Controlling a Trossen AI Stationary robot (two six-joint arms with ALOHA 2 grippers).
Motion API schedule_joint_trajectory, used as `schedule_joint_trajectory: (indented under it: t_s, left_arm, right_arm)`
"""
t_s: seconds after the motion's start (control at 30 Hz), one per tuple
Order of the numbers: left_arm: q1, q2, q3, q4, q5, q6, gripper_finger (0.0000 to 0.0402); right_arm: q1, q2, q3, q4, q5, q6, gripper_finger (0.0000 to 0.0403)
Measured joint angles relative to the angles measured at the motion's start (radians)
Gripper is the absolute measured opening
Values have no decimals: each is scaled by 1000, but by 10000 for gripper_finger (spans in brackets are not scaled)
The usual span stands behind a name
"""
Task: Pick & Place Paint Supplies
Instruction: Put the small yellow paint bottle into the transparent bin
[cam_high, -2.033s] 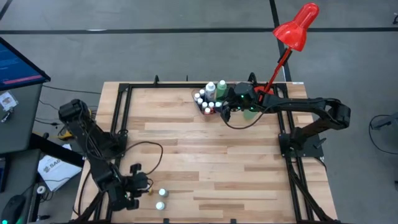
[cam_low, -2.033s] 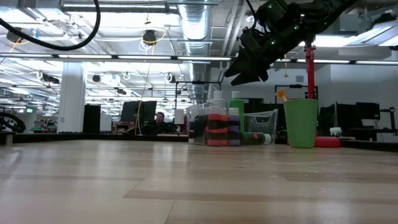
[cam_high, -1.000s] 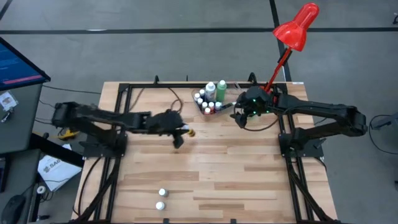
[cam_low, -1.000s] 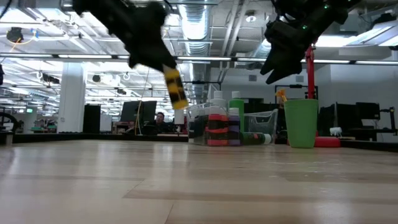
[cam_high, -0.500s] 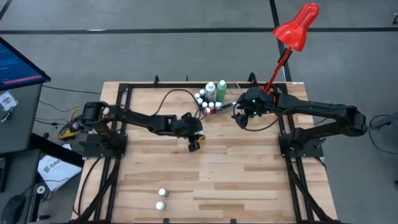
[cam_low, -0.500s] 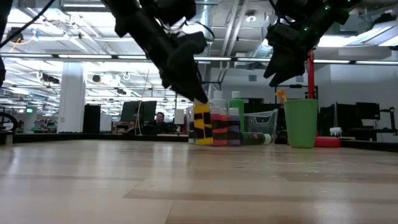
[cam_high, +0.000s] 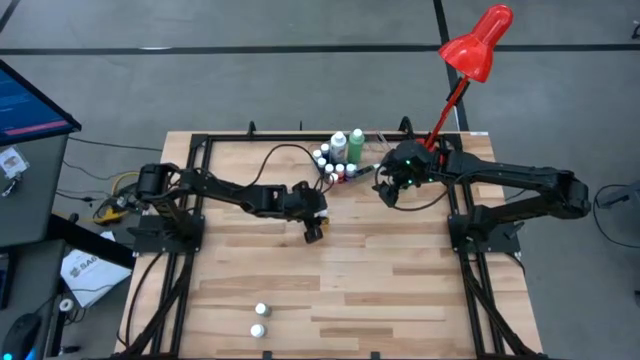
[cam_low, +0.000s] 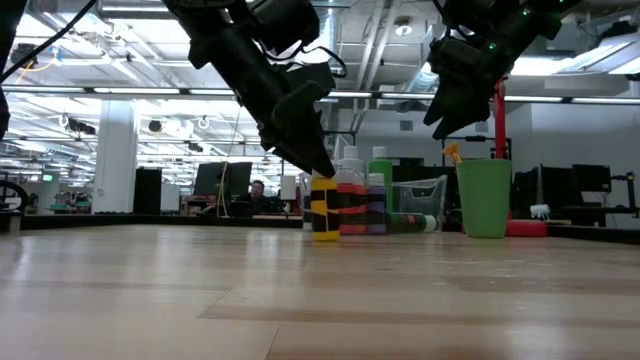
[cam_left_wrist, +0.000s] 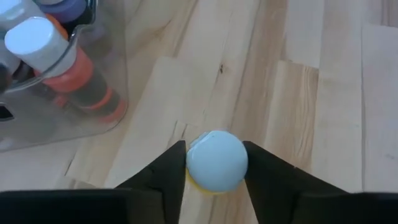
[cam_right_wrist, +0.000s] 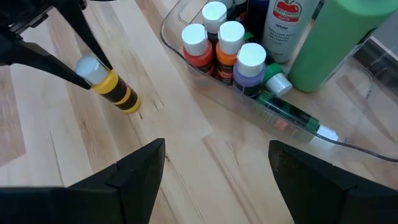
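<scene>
A small yellow bottle (cam_low: 324, 208) with a white cap stands on the table just in front of the clear tray (cam_high: 345, 176). My left gripper (cam_left_wrist: 216, 152) is shut on it. The tray holds several small white-capped bottles (cam_right_wrist: 219, 42), a tall green bottle (cam_high: 356, 143) and a tall white bottle (cam_high: 339, 146). My right gripper (cam_right_wrist: 217, 168) hangs open above the table at the tray's right end, with nothing between its fingers. Two more small bottles (cam_high: 259, 320) stand near the table's front edge. My left gripper pinches the yellow bottle's white cap (cam_left_wrist: 196, 163) between its two fingers, one on each side. The fingers (cam_low: 312, 160) slant down at it from above and from the table's left. The bottle stands upright with its base (cam_low: 324, 236) on the table.
A green cup (cam_low: 485, 198) stands to the right of the tray, below my right arm. A red lamp (cam_high: 478, 42) rises at the far right corner. A black frame (cam_high: 195, 170) runs along the table's left, far and right sides. Bare wood lies across the middle.
My left gripper has gone toward the table's right edge and down with the yellow bottle, ending beside the tray. The bottle hung tilted in the air a second ago; now it stands upright with its base on the table.
</scene>
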Motion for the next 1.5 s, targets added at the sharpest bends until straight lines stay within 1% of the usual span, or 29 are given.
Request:
schedule_joint_trajectory:
  t_s: [0.13, 0.27, 0.4, 0.53, 0.63, 0.7, 0.8, 0.87, 1.03, 1.17, 1.37, 1.5]
  left_arm:
    - [-2, -4, -2, -4, 23, 1, 172]
    - [-2, -20, -3, 4, 49, 2, 212]
    - [-5, -75, -3, -12, 54, -20, 249]
    - [-7, -181, -3, -71, 54, -23, 267]
    - [-7, -265, -3, -165, 53, -29, 270]
    - [-9, -327, -3, -241, 43, -37, 268]
    - [-22, -419, -12, -322, 17, -57, 263]
    - [-36, -489, -44, -343, -5, -69, 260]
    - [-67, -667, -155, -350, -77, -158, 257]
    - [-82, -789, -253, -355, -136, -253, 256]
    - [-93, -919, -377, -350, -154, -365, 250]
    - [-98, -966, -429, -341, -154, -404, 243]
  right_arm:
    - [18, 5, 0, 12, -1, -12, 281]
    - [49, 51, 0, 66, -3, -31, 281]
    - [90, 149, 43, 115, -3, -57, 281]
    - [132, 259, 148, 130, -3, -145, 281]
    - [160, 348, 225, 121, -8, -221, 281]
    - [177, 399, 274, 109, -30, -264, 282]
    - [202, 483, 343, 86, -63, -292, 291]
    - [217, 534, 386, 71, -66, -312, 302]
    - [241, 637, 477, 20, -72, -327, 328]
    - [241, 700, 522, -1, -72, -327, 333]
    - [230, 752, 551, -41, -63, -327, 313]
    - [231, 751, 552, -30, -53, -327, 275]
